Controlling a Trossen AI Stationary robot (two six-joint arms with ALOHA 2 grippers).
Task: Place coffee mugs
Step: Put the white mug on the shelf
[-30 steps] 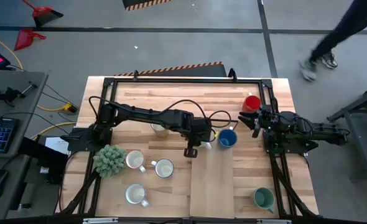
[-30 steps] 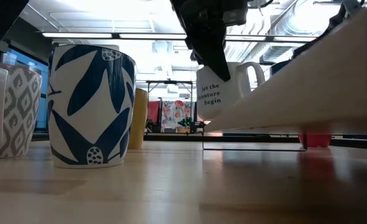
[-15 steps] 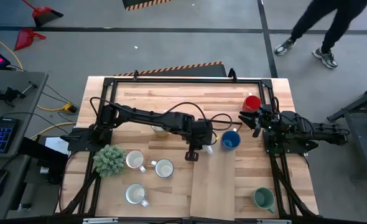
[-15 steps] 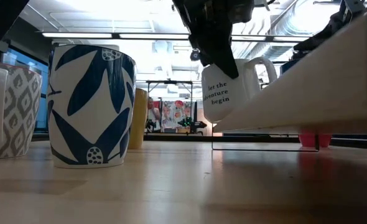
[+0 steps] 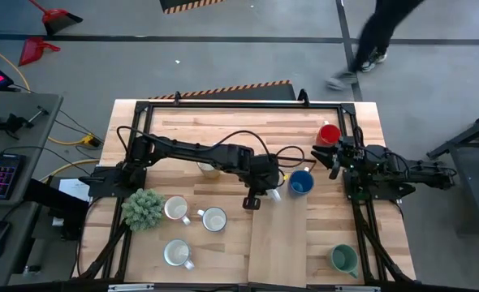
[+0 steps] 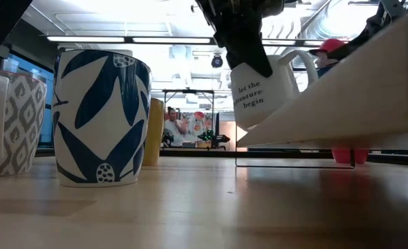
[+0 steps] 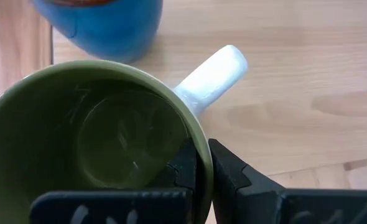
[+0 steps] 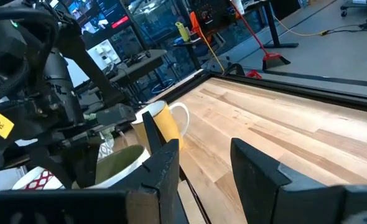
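Note:
A white coffee mug (image 6: 263,93) with an olive green inside (image 7: 90,143) and black lettering hangs over the table's middle. My left gripper (image 5: 264,186) is shut on it. A blue mug (image 5: 301,183) stands just right of it, and a red mug (image 5: 330,134) farther back right. Three white mugs (image 5: 174,208) (image 5: 213,219) (image 5: 177,253) stand near left, and a teal green mug (image 5: 344,259) near right. My right gripper (image 5: 334,158) waits open at the table's right side, with nothing between its fingers. My left gripper holds the mug by its rim (image 7: 202,163), just beside the white handle (image 7: 211,74). One finger is inside the cup and one outside. The fingers slant down from above and from the table's left. The mug hangs tilted and clear of the table, its handle pointing away from the gripper.
A bushy green plant (image 5: 143,208) stands at the left. A yellow mug (image 5: 209,169) sits under my left arm. A blue-leaf mug (image 6: 102,114) and a grey-patterned one (image 6: 10,124) stand close in the low view. A pale wooden board (image 5: 278,239) covers the near middle.
My left gripper has tipped without leaving its place. The held mug has swung a little toward the table's right and up, and now tilts more than before. A person has walked past beyond the table's far edge.

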